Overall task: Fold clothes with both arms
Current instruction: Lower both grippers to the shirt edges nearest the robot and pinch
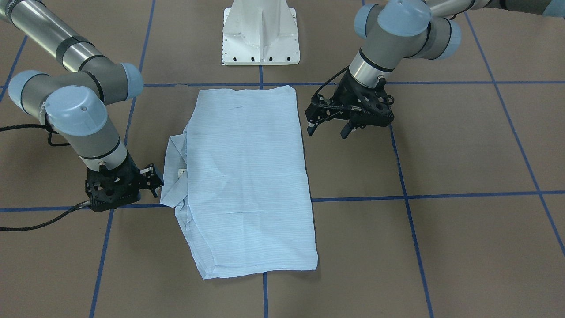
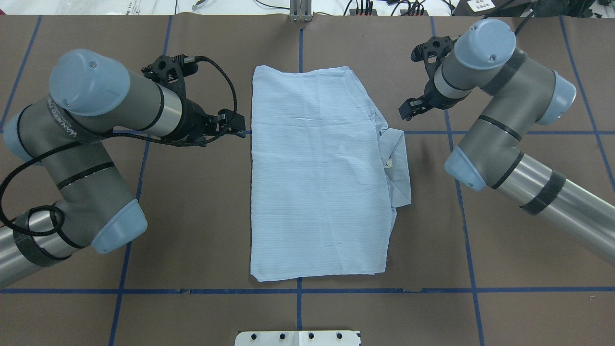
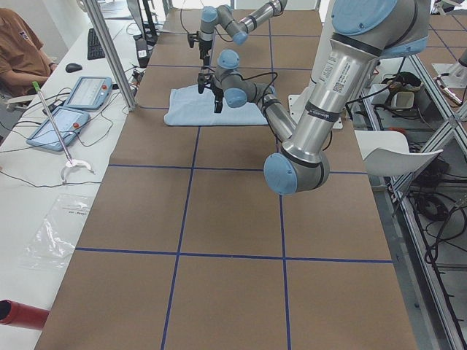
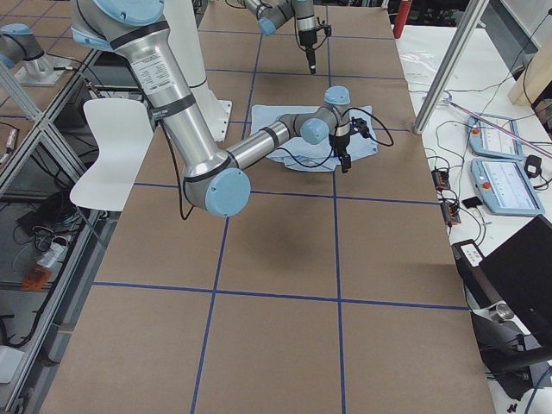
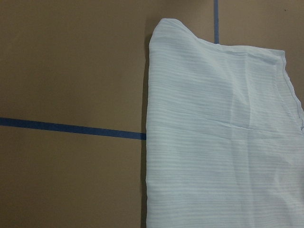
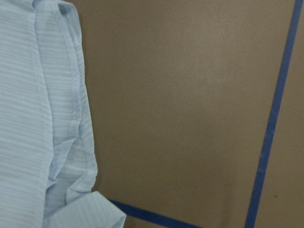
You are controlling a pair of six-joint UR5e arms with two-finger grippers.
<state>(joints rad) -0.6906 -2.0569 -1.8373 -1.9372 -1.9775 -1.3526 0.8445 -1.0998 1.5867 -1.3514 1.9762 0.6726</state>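
The light blue striped shirt lies flat on the table, folded into a long rectangle, and shows in both wrist views. Its collar with the white neck label sticks out on my right side. My left gripper hovers just off the shirt's left edge near the far corner, open and empty. Close to the collar, my right gripper sits low over the table with its fingers apart and nothing between them. In the overhead view the left gripper and the right gripper flank the shirt.
Brown table carries a grid of blue tape lines. The white pedestal base stands at the robot's edge. Beside the table's far side a bench holds tablets and cables, and a person's sleeve shows there.
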